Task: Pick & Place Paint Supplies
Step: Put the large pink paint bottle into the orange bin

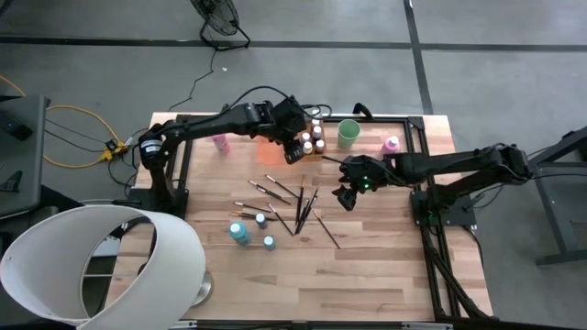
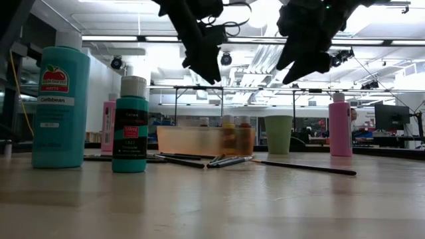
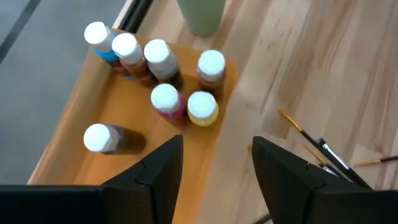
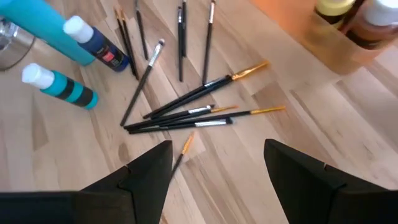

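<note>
near: teal bottles [image 2: 130,125] stood at table front | mid: paintbrushes [image 4: 186,115] scattered under right gripper [image 4: 217,165], held wide, empty | far: left gripper [image 3: 214,165] parted, empty, over orange tray [image 3: 68,134] | risk: capped bottles [image 3: 163,99] toppled if clipped

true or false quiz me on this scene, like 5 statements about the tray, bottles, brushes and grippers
1. The orange tray holds several white-capped bottles. True.
2. The left gripper grips a paintbrush. False: nothing sits between its fingers, and it hangs over the tray's edge.
3. The paintbrushes stand in the green cup. False: they lie scattered on the table.
4. The right gripper hovers open above the brushes. True.
5. Every bottle is in the tray. False: teal bottles stand on the table near the brushes, and a pink bottle stands beside the cup.
</note>
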